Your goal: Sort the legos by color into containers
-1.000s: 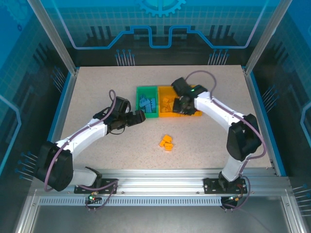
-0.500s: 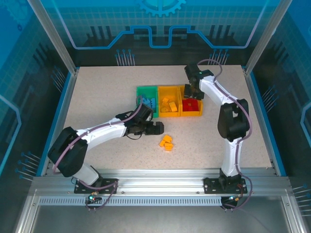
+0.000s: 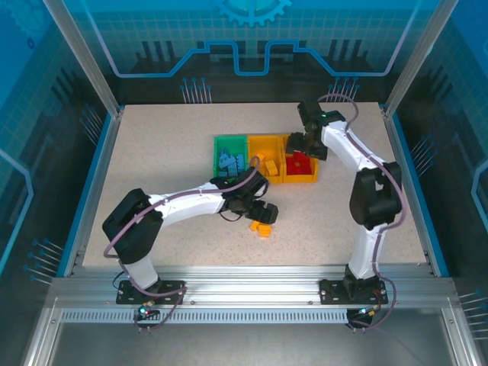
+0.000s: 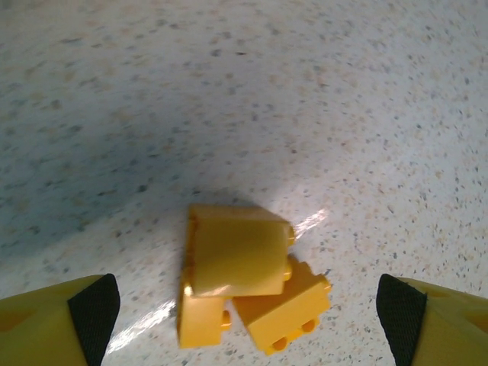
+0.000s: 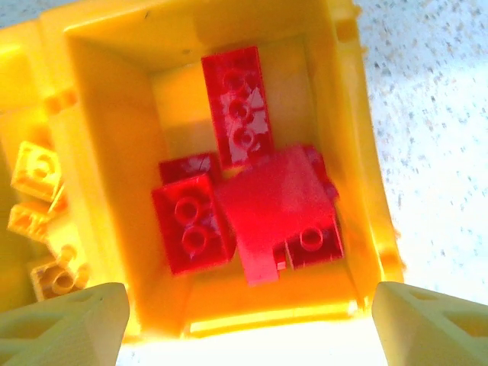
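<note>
On the speckled bench, three joined bins stand in a row toward the far side. The green bin on the left holds blue bricks. The middle yellow bin holds yellow bricks. The right yellow bin holds red bricks, several of them lying hollow underside up and crowded together on its floor. A small cluster of loose yellow bricks lies on the bare bench in front of the bins, well apart from them, the pieces touching one another, with one lying across the other two. The left arm reaches across from its base to this cluster, and the left gripper sits just above it, beside the bricks in the overhead view. In the left wrist view its fingers are spread wide, one at each lower corner, with the cluster between and ahead of them; they do not touch the bricks, so this gripper is open. The right arm stretches to the far right end of the row, and the right gripper hangs over the bin of red bricks. Its own camera looks straight down into that bin, and its two fingertips are wide apart at the lower corners, so it too is open. The neighbouring bin's yellow bricks show at the left edge of that view.
</note>
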Tool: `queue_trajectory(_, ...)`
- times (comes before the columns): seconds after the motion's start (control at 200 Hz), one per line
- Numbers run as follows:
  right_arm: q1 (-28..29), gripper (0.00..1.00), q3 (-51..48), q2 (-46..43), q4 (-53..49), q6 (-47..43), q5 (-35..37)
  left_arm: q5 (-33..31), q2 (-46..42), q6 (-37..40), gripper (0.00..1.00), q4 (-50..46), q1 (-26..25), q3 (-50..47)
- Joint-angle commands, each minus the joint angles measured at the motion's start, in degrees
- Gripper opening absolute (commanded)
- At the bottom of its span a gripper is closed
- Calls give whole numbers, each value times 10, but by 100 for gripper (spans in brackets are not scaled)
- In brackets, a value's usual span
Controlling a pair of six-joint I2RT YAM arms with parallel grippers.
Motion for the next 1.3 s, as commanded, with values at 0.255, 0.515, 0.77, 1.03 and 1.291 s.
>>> queue_trajectory(0.255,-13,89,-112,-147,24,17,-27,2,68,96,88,-60,-7,56)
queue_trajectory(0.515,-17,93,-177,-218,36,22,-29,1,108,104,78,-72,-6,89)
queue_trajectory(0.77,-41,94,-229,-271,34,24,-28,-13,129,109,54,-88,-6,106)
queue_trajectory(1.03,-70,95,-265,-312,40,26,-38,-31,124,99,41,-91,-1,105)
queue_trajectory(1.291,-70,94,-317,-336,68,33,-59,-39,87,94,39,-99,33,179)
